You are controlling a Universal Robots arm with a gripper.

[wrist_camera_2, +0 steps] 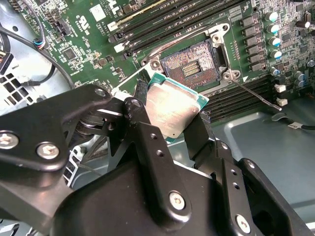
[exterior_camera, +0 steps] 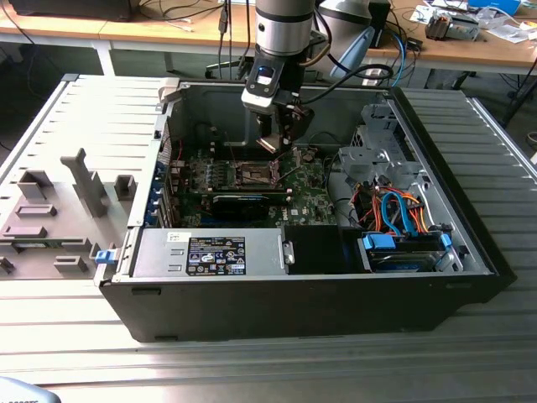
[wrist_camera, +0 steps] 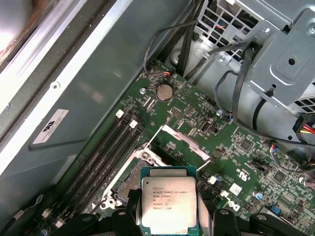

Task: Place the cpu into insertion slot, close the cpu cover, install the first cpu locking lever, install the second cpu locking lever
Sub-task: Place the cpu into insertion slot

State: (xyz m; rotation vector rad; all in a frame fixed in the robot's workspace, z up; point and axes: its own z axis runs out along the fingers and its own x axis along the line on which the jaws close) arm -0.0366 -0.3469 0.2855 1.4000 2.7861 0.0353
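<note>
At the upper centre of the exterior view, the gripper (exterior_camera: pixel 275 143) clamps the cpu (wrist_camera_2: pixel 172 110) by its edges, just above the uncovered insertion slot (wrist_camera_2: pixel 193 64).

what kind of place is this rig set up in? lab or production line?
Probably a robotics lab bench, not a line: an open desktop computer case on a slatted metal table, cluttered wooden desks with cables behind, and the gripper holding the cpu.
</note>
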